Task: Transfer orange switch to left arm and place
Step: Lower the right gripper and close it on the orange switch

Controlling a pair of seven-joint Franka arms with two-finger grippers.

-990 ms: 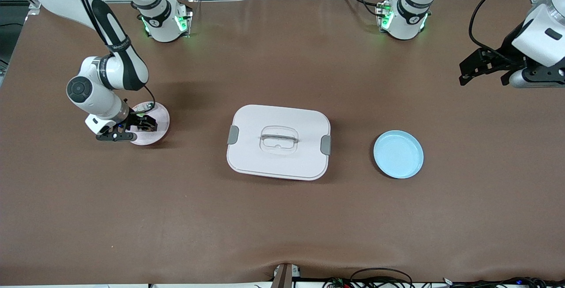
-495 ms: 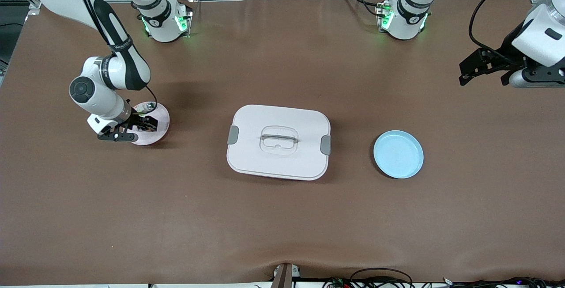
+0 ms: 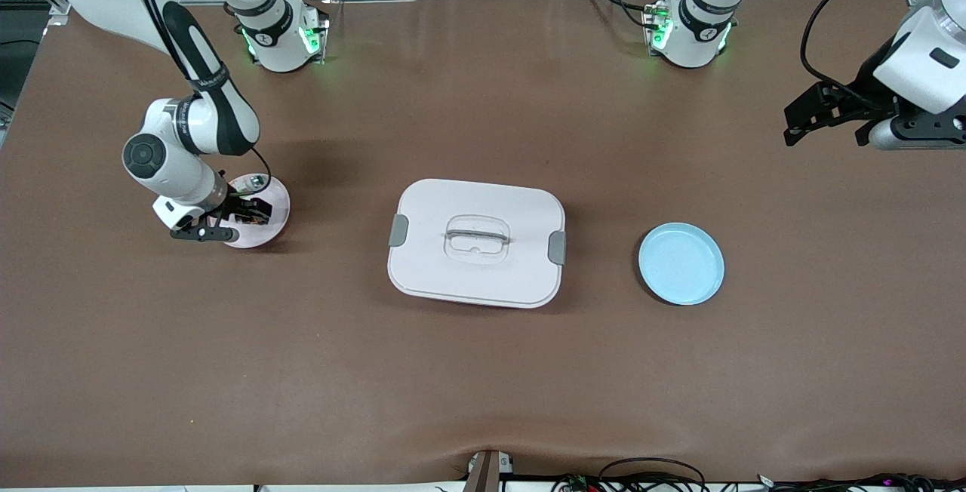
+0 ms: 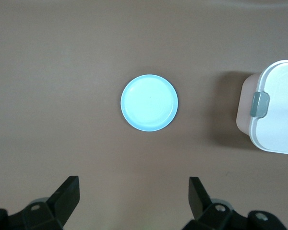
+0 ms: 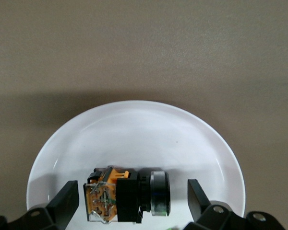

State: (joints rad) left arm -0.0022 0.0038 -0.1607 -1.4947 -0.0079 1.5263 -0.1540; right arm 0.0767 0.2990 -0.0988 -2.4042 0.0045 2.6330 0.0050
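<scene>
The brown tabletop (image 3: 483,386) is the biggest thing here, and two white arms reach over it.

The box (image 3: 476,242) sits in the middle of the tabletop. It is white with round corners, a grey latch on each short side and a clear handle sunk into its lid. No writing shows on it.

The right arm (image 3: 192,130) bends down low at its own end of the tabletop. A black band on it has small white letters, too tiny to read. The left arm (image 3: 917,69) waits up high over its own end of the tabletop.

A blue plate (image 3: 681,263) lies between the box and the left arm's end. It has nothing on it.

A white plate (image 5: 134,143) lies toward the right arm's end of the tabletop.

The left end effector (image 3: 819,115) hangs in the air with its fingers spread wide, holding nothing.

The right end effector (image 5: 133,199) is down at the white plate. Its fingers (image 5: 67,203) are spread wide, one on each side of the orange switch, not touching it.

The orange switch (image 5: 127,195) lies on its side on the white plate. It is black with an orange end and a silver ring. No label can be read on it.
</scene>
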